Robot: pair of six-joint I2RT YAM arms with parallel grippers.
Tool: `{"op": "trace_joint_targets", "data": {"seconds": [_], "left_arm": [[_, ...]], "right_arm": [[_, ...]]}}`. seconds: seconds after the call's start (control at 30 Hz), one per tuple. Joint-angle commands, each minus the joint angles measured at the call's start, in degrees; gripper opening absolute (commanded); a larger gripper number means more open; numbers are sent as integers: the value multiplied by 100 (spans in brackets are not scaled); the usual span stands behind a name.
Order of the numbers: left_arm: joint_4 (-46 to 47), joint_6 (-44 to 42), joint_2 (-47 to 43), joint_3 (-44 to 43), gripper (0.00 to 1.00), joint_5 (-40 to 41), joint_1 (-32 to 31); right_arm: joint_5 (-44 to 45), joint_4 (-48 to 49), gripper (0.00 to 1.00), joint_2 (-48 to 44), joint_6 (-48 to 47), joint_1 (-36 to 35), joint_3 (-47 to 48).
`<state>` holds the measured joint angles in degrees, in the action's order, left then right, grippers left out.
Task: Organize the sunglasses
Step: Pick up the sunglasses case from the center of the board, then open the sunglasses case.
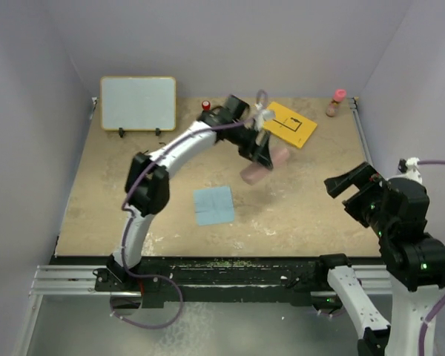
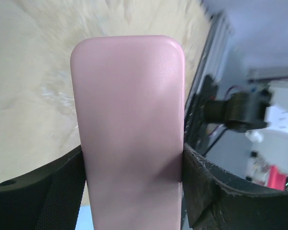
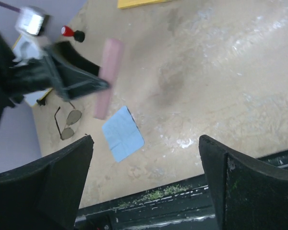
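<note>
My left gripper (image 1: 261, 152) is shut on the closed pink case (image 1: 263, 167), which it holds above the middle of the table. In the left wrist view the pink case (image 2: 129, 124) fills the gap, and both black fingers (image 2: 201, 177) press its sides. The sunglasses (image 3: 67, 123), thin black wire with tinted lenses, lie on the table left of the light blue cloth (image 3: 123, 133); in the top view the left arm hides them. My right gripper (image 3: 145, 140) stands open and empty over the table's near right part (image 1: 348, 189).
The light blue cloth (image 1: 213, 205) lies flat near the middle front. A yellow-framed white board (image 1: 138, 104) stands at the back left, with a red-topped item (image 1: 206, 105) beside it. A yellow sheet (image 1: 289, 124) and a pink-capped bottle (image 1: 336, 102) are at the back right.
</note>
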<state>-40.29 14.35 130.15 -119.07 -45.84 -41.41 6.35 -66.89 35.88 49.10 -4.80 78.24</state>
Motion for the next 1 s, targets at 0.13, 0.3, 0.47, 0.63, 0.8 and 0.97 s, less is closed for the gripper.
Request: {"op": "trace_joint_targets", "data": {"seconds": [0.13,0.3,0.47,0.63,0.8,0.97], "left_arm": [[2604,2773,-1911,1115,4,-2291,1337],[5683,5044,-2029,1856,4,-2682,1671],[8514,7740,-1616,1906,4,-3111,1770],[10247,8987,-1439,1959,4,-3122,1911],[10033,8844,-1477,2003,4,-3061,1943],[9722,8580,-1578,2104,4,-2979,1937]], "right_arm": [[-1396,3210,89,613,-695,-4,-634],[-2541,5578,89,1449,-2,-29,-1374],[-3279,7308,88,2659,-233,-127,-1052],[-4033,8689,91,3539,231,-181,-564],[-3870,9251,92,3688,352,-558,-750],[-3916,9534,94,4026,456,-1024,-742]]}}
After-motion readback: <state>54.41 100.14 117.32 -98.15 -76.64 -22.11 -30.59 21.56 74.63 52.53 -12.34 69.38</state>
